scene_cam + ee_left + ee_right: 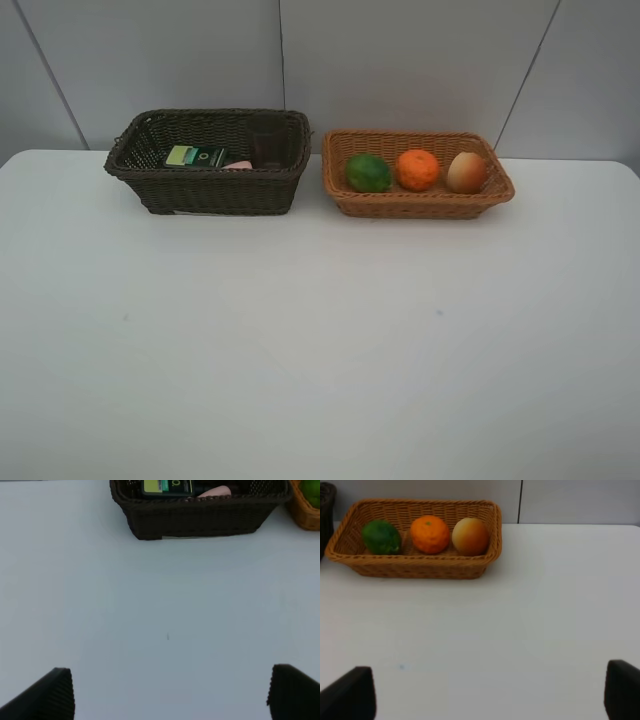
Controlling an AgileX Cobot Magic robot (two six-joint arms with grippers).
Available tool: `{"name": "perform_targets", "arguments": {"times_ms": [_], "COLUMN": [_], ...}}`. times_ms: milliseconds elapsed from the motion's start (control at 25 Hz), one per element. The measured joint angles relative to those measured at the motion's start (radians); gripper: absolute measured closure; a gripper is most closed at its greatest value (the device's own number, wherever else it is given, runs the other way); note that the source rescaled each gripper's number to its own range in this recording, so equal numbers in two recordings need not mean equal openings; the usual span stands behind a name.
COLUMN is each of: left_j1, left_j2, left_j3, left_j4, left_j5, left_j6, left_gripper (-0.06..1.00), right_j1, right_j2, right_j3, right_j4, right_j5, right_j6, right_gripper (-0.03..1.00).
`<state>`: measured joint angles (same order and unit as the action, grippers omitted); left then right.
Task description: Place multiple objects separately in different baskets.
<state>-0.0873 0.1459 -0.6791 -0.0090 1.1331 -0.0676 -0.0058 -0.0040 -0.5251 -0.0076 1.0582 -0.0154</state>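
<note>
The left gripper [170,692] stands with its jaws spread wide apart; only the two dark ribbed fingertips [52,692] show at the edge of the left wrist view. It holds nothing and touches nothing, hanging over the bare white table [320,340] well short of the dark brown wicker basket [210,185].

The right gripper [490,692] is likewise wide apart and empty, its fingertips [352,692] over bare table, well clear of the light orange-tan wicker basket [418,203].

Taking the dark brown basket as landmark: inside it lies the dark flat bottle with green label [197,156], toward its left half. A pink item [239,164] shows just beside that bottle, mostly hidden by the front wall. A translucent dark cup [268,140] stands upright in its right rear corner.

The tan basket sits just to the right of the dark basket, close but apart. It contains, in a row reading away from the dark basket, a green lime-like fruit [368,173], an orange tangerine [417,169] and a red-yellow apple-like fruit [466,172].
</note>
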Motion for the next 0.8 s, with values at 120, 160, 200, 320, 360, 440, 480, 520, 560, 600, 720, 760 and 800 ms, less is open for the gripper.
{"name": "perform_targets", "arguments": {"times_ms": [120,160,200,320,360,440,480,520,560,600,720,760,800], "left_j1": [0.0,0.0,0.0,0.0,0.0,0.0,0.0,0.0,0.0,0.0,0.0,0.0,0.0], "left_j2": [-0.061,-0.078,-0.078,-0.102,-0.106,-0.106,-0.106,-0.107,-0.107,-0.108,-0.119,-0.126,-0.133], "left_j3": [0.037,0.051,0.051,0.089,0.102,0.135,0.142,0.147,0.153,0.161,0.171,0.171,0.172], "left_j4": [0.0,0.0,0.0,-0.001,-0.002,-0.004,-0.004,-0.003,0.002,0.009,0.03,0.032,0.032], "left_j5": [0.011,0.011,0.011,0.015,0.014,0.001,-0.004,-0.021,-0.035,-0.047,-0.06,-0.065,-0.068], "left_j6": [0.0,-0.001,-0.001,-0.018,-0.021,-0.025,-0.025,-0.025,-0.025,-0.025,-0.025,-0.025,-0.025], "left_gripper": [-0.05,-0.05,-0.05,-0.05,-0.05,-0.05,-0.05,-0.05,-0.05,-0.05,-0.05,-0.05,-0.05], "right_j1": [0.0,0.0,0.0,0.0,0.0,0.0,0.0,0.0,0.0,0.0,0.0,0.0,0.0], "right_j2": [0.0,0.0,0.0,0.0,0.0,0.0,0.0,0.0,0.0,0.0,0.0,0.0,0.0], "right_j3": [0.0,0.0,0.0,0.0,0.0,0.0,0.0,0.0,0.0,0.0,0.0,0.0,0.0], "right_j4": [0.001,0.001,0.001,0.001,0.001,0.001,0.001,0.001,0.001,0.001,0.001,0.001,0.001], "right_j5": [0.0,0.0,0.0,0.0,0.0,0.0,0.0,0.0,0.0,0.0,0.0,0.0,0.0], "right_j6": [0.0,0.0,0.0,0.0,0.0,0.0,0.0,0.0,0.0,0.0,0.0,0.0,0.0], "right_gripper": [0.0,0.0,0.0,0.0,0.0,0.0,0.0,0.0,0.0,0.0,0.0,0.0,0.0]}}
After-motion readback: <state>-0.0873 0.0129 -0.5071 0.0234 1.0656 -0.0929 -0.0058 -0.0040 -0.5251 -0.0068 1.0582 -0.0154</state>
